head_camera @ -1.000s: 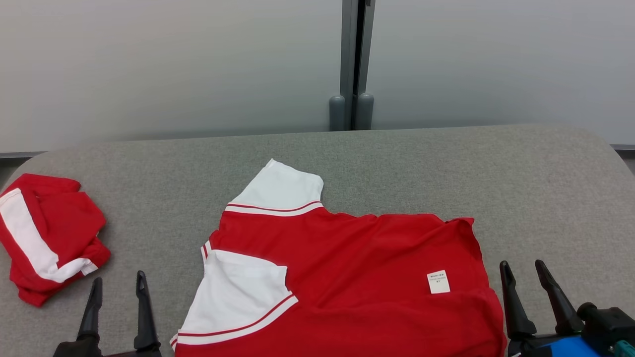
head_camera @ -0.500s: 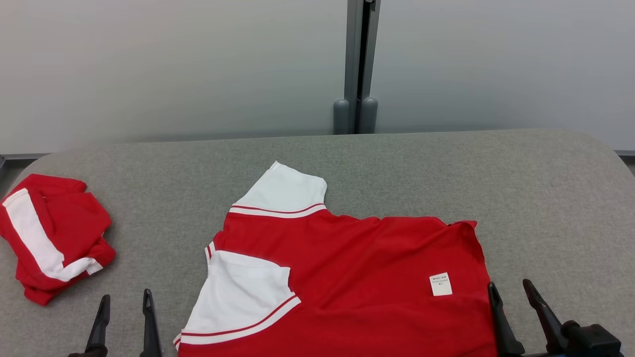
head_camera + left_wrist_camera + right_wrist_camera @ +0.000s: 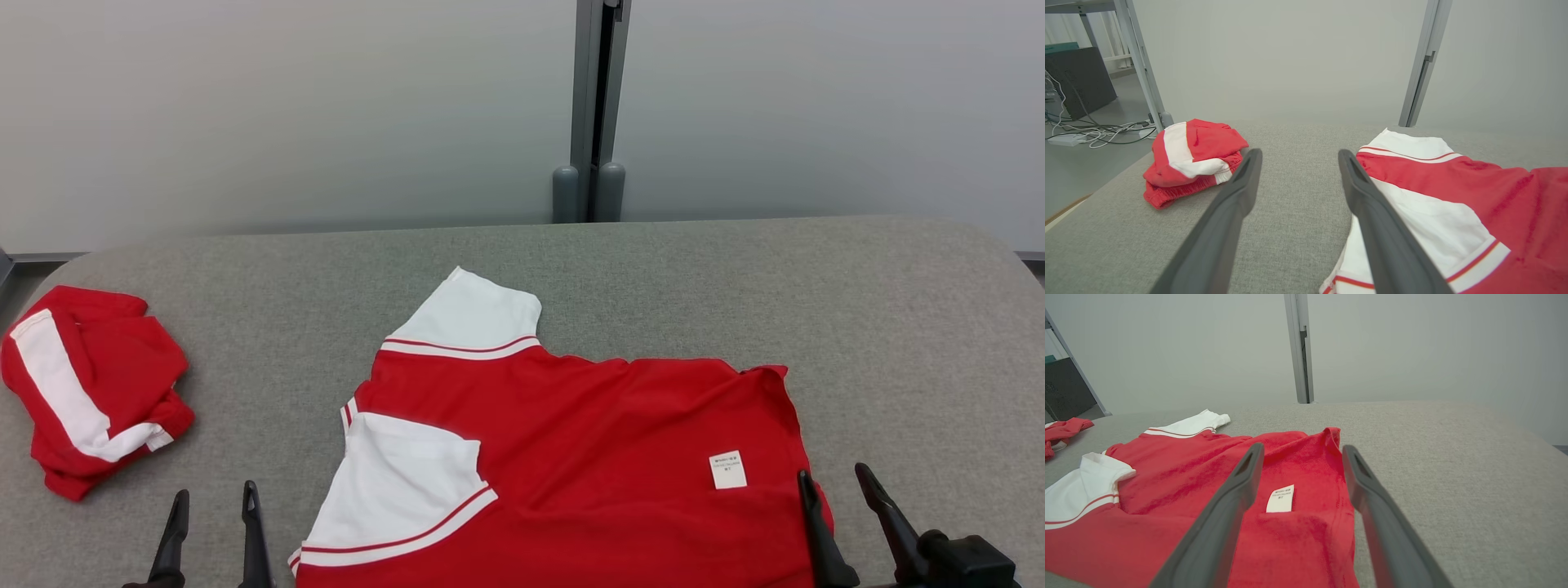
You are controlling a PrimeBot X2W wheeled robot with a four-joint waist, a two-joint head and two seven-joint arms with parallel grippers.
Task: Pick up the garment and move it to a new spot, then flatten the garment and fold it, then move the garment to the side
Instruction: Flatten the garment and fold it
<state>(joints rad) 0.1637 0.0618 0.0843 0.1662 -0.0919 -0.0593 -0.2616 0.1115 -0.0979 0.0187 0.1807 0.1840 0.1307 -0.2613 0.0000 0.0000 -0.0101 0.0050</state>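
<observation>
Black-fingered and spread wide, the left gripper (image 3: 215, 492) rose from the lower left of the head view. It was empty, over the bare grey cloth of the table (image 3: 735, 286). At the lower right, the right gripper (image 3: 833, 472) likewise stood with its jaws apart and nothing between them.

The garment (image 3: 588, 441), a red shirt, lay spread across the lower middle of the frame and ran off the bottom edge. The right gripper's inner finger overlapped the shirt's right edge in that view, though whether it touched the cloth was hard to tell. A small white label (image 3: 727, 470) showed on the red just beside that gripper.

One white sleeve (image 3: 400, 482) with red striping lay folded over the shirt's left side. The other sleeve (image 3: 473, 314) pointed up toward the middle of the table. At the left edge a crumpled red-and-white bundle (image 3: 90, 392) sat well apart from the shirt.

Beyond the table stood a pale wall panel (image 3: 286, 106) and a grey post (image 3: 600, 106).
</observation>
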